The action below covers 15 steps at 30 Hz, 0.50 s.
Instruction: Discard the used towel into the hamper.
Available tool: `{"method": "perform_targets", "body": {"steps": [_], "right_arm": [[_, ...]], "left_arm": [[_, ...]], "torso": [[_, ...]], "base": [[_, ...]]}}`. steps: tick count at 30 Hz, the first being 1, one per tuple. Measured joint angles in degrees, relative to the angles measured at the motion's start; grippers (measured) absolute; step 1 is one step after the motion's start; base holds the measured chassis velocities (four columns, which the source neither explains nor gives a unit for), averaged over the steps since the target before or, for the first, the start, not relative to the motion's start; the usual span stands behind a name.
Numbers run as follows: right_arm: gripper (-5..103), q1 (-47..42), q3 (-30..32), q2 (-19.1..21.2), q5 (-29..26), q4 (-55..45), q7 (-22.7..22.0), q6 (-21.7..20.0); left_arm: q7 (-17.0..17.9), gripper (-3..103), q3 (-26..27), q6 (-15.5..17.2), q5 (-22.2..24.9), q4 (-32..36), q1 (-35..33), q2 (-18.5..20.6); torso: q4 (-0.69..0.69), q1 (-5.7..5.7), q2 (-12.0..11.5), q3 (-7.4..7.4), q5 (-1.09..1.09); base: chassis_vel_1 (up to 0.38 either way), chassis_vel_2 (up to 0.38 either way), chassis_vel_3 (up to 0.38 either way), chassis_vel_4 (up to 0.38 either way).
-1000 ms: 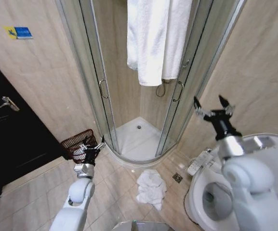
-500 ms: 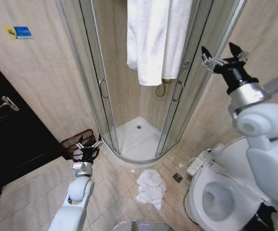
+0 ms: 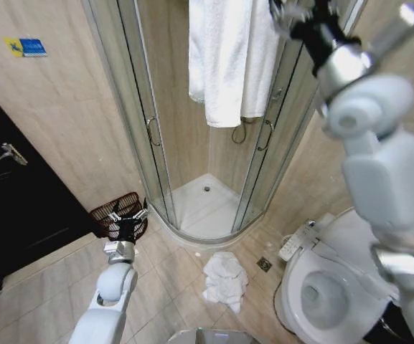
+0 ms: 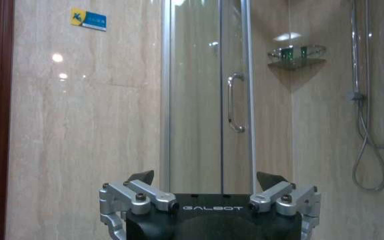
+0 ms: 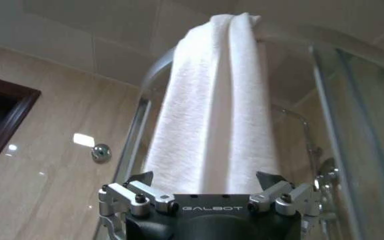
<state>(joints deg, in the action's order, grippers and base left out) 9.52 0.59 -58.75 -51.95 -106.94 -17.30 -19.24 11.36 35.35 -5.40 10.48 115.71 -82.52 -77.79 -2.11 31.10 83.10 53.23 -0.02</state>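
The right gripper [image 3: 296,11] is raised high, at the top of the head view, just beside the white towel [image 3: 229,57] that hangs over the top rail of the shower stall [image 3: 207,143]. Its fingers are spread apart and grip nothing; in the right wrist view the towel [image 5: 212,110] hangs straight ahead of the open gripper [image 5: 205,182], draped over the curved rail, not between the fingertips.

The left gripper [image 3: 129,218] is at about the height of the shower door's handle, in front of the hamper [image 3: 113,211]. Its fingers are also spread and empty. In the left wrist view it [image 4: 205,182] faces the tiled wall and the glass door [image 4: 205,90] with its handle [image 4: 233,102]; a shower hose [image 4: 365,125] and a small corner shelf [image 4: 297,54] show through the open doorway.

The hamper stands on the floor against the wall, between the dark door [image 3: 13,215] and the stall's left edge. A second, crumpled white towel [image 3: 226,278] lies on the floor tiles just outside the stall's curved step, near a floor drain [image 3: 264,264]. The toilet [image 3: 328,287], lid up, sits to the right of it, close below the right arm. The crumpled towel lies well apart from the hamper, with open floor between them. A blue and yellow sign [image 3: 27,48] is fixed to the wall beside the door.
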Motion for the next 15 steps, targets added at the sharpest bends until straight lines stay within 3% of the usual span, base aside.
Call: {"method": "perform_targets", "body": {"steps": [10, 15], "right_arm": [[100, 7.84, -5.29, -5.78, 2.57, 11.79, -6.88, -0.02], [100, 9.08, -6.43, -8.02, 0.48, 16.51, -7.19, 0.6]], "left_arm": [[0.11, 100, -0.14, -0.63, 0.55, -0.66, 0.55, 0.69], [0.29, 100, 0.33, -1.3, 1.22, -1.08, 0.59, 1.23]], "torso": [[0.03, -0.02, -0.03, -0.02, 0.01], [0.01, -0.01, -0.05, -0.02, 0.0]], "base": [[0.0, 0.0, 0.0, 0.0], [0.0, 0.0, 0.0, 0.0]]}}
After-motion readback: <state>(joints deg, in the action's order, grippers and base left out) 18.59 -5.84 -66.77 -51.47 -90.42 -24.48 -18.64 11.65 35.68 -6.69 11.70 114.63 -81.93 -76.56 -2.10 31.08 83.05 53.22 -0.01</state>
